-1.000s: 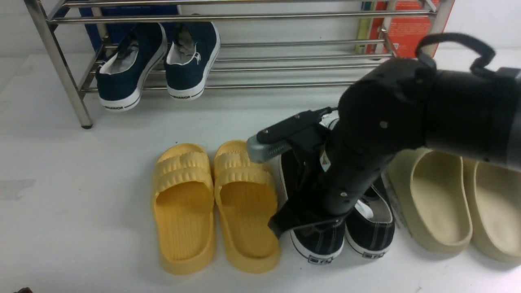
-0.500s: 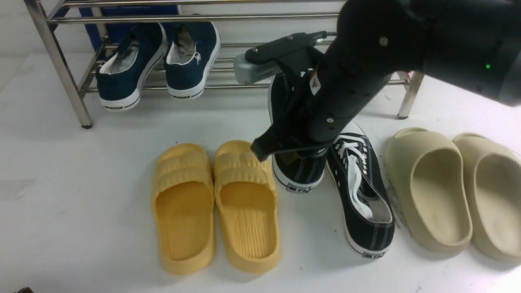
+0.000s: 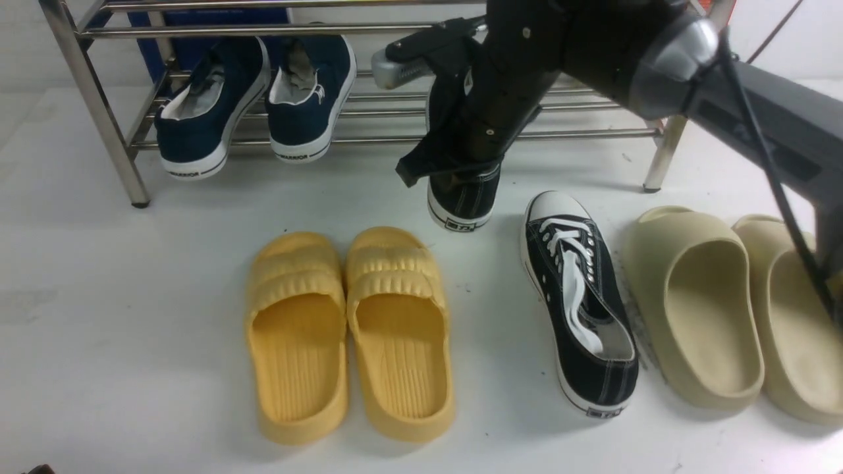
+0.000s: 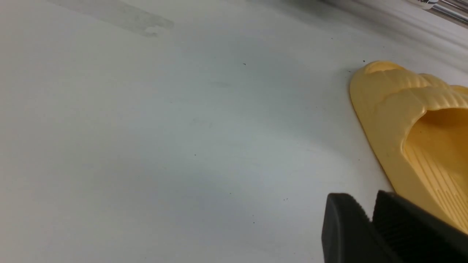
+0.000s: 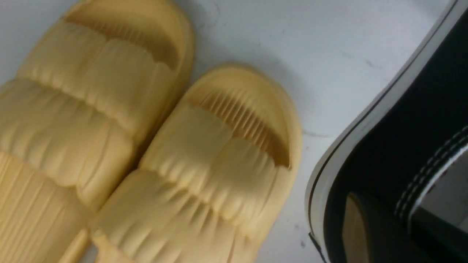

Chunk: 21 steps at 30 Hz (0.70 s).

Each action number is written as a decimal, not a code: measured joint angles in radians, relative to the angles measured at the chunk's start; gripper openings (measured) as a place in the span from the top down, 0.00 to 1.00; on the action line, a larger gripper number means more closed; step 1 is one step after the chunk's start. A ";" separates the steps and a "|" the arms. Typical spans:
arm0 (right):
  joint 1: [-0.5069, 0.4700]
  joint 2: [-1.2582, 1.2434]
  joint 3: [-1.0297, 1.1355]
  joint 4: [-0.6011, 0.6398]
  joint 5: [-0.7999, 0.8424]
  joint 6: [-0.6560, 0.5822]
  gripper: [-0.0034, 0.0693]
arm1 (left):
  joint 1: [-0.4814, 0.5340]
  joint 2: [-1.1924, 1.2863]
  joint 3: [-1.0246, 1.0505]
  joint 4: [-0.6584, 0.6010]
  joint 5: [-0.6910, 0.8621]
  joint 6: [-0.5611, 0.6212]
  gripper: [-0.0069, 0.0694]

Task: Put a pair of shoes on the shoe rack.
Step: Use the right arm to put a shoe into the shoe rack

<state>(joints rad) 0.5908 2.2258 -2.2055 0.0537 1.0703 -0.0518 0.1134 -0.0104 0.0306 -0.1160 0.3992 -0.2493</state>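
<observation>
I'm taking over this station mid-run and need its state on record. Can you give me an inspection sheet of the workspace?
Surface: white surface, faint grey smudge at left.
Job's things: held sneaker lifted in front of shoe rack; floor sneaker lying on the surface.
Clutter: navy slip-ons on rack; yellow slides; beige slides.
Grippers: right gripper shut on held sneaker's heel; left gripper low, nothing seen in it, opening unclear.
Cables: black cable along right arm.
Surroundings: blue panel behind rack.

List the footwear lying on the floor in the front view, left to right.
Going right: yellow slide → second yellow slide → black canvas sneaker → beige slide → second beige slide.
</observation>
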 joint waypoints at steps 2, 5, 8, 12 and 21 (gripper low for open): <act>-0.004 0.030 -0.048 -0.002 0.000 -0.013 0.91 | 0.000 0.000 0.000 0.000 0.000 0.000 0.73; -0.015 0.111 -0.158 -0.006 0.000 -0.028 0.91 | 0.000 0.000 0.000 0.000 0.000 0.000 0.73; -0.021 0.158 -0.213 -0.007 -0.002 -0.029 0.91 | 0.000 0.000 0.000 0.000 0.000 0.000 0.73; -0.023 0.198 -0.257 -0.014 -0.011 -0.037 0.91 | 0.000 0.000 0.000 0.000 0.000 0.000 0.72; -0.032 0.208 -0.263 -0.045 -0.085 -0.068 0.91 | 0.000 0.000 0.000 0.000 0.000 0.000 0.72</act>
<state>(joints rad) 0.5588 2.4333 -2.4688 0.0084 0.9849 -0.1193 0.1134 -0.0104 0.0306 -0.1160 0.3992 -0.2493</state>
